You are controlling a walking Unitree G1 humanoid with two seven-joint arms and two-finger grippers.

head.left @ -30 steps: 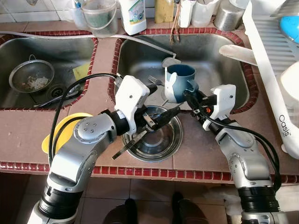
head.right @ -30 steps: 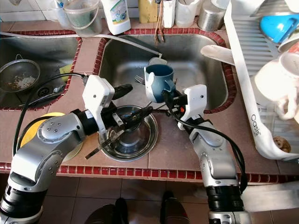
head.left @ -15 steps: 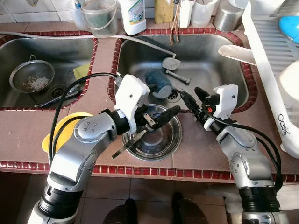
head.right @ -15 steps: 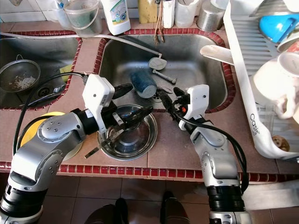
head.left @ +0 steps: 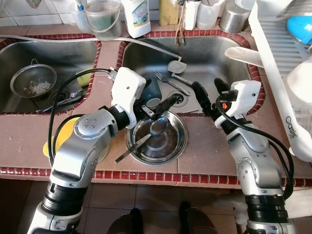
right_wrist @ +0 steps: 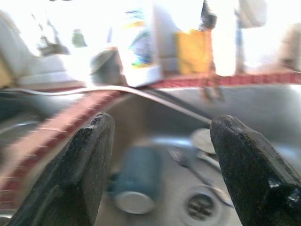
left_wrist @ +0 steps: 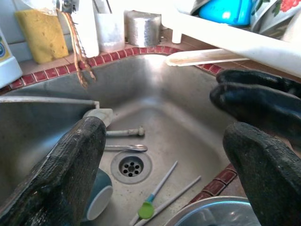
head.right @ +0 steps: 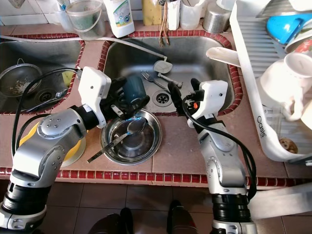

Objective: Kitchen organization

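Left gripper (left_wrist: 162, 155) is seen with both black fingers (left_wrist: 70, 174) spread wide over the steel sink (left_wrist: 188, 113). A drain (left_wrist: 131, 166) is centred between them; a blue mug (left_wrist: 96, 200) lies on its side beside it. Utensils (left_wrist: 155, 200) are scattered near a steel bowl rim (left_wrist: 207, 214). A yellow sponge (left_wrist: 43, 35) and a metal cup (left_wrist: 142, 28) sit on the ledge.

Blue mug (head.right: 132, 89) on its side, in sink (head.right: 214, 63)
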